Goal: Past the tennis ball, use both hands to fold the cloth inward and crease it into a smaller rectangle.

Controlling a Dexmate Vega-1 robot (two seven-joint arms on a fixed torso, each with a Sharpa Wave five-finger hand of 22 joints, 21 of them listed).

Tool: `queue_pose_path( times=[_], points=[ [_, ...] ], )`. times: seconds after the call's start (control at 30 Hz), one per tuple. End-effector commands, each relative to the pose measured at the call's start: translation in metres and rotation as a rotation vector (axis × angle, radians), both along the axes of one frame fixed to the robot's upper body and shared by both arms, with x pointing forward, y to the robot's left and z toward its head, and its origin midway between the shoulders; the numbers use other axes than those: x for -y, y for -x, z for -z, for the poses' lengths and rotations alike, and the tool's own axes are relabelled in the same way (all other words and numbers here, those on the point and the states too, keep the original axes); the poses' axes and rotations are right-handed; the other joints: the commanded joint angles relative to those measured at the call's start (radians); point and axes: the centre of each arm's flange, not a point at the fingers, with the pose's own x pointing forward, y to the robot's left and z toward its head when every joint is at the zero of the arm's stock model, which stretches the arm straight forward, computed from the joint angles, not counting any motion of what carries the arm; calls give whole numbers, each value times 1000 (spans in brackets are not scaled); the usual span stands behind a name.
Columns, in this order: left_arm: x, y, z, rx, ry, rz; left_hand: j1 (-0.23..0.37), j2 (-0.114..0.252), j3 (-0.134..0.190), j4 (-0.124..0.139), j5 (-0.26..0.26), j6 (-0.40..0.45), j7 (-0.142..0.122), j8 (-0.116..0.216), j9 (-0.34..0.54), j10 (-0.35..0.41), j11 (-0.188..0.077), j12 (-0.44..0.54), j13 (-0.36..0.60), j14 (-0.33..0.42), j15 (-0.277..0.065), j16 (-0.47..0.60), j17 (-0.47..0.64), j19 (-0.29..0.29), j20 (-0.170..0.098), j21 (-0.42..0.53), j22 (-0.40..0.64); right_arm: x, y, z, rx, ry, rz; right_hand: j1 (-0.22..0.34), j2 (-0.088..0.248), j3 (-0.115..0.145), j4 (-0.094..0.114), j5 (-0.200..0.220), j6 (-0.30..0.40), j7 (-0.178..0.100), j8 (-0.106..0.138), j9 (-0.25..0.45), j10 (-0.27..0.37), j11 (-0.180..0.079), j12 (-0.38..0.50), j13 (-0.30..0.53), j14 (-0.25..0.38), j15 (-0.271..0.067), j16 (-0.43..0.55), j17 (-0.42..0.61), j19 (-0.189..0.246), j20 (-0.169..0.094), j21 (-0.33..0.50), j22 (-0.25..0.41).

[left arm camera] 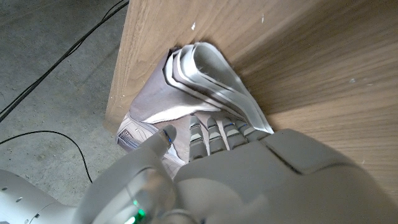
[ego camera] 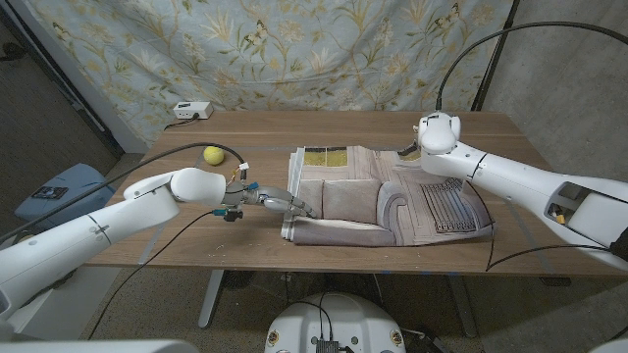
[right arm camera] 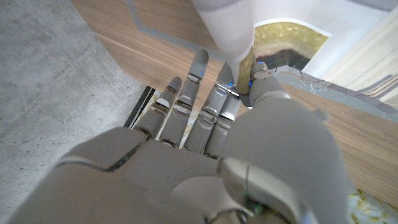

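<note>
I can't read any text, label, brand or number in these views. The cloth [ego camera: 383,201] carries printed patterns only, and the small white box [ego camera: 192,111] at the table's far edge is too small for me to make out any marking.
</note>
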Motion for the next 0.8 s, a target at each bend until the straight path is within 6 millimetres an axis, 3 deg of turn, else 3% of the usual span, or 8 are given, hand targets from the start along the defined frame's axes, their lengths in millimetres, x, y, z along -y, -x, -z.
queue_pose_path(
  times=[0.03, 0.8],
  points=[
    [-3, -1, 1, -2, -16, 4, -10, 0, 5, 3, -1, -8, 0, -3, 3, -4, 2, -3, 3, -1, -2, -4, 3, -2, 3, 7, 4, -17, 7, -5, 7, -13, -9, 23, 5, -7, 2, 8, 3, 6, 11, 3, 7, -1, 4, 5, 12, -128, -5, 4, 0, 2, 0, 2],
    [-5, -2, 2, -7, -16, 4, -7, 1, 5, -12, -4, -9, -3, -1, 3, -3, 1, -2, 3, -2, -3, -5, -1, -6, 3, 6, 4, -47, 15, -38, 7, -17, -29, 42, 11, -23, 4, 8, -4, 16, 13, -1, -1, 1, 7, 21, 24, -129, -17, 21, 0, 4, -2, 2]
  ],
)
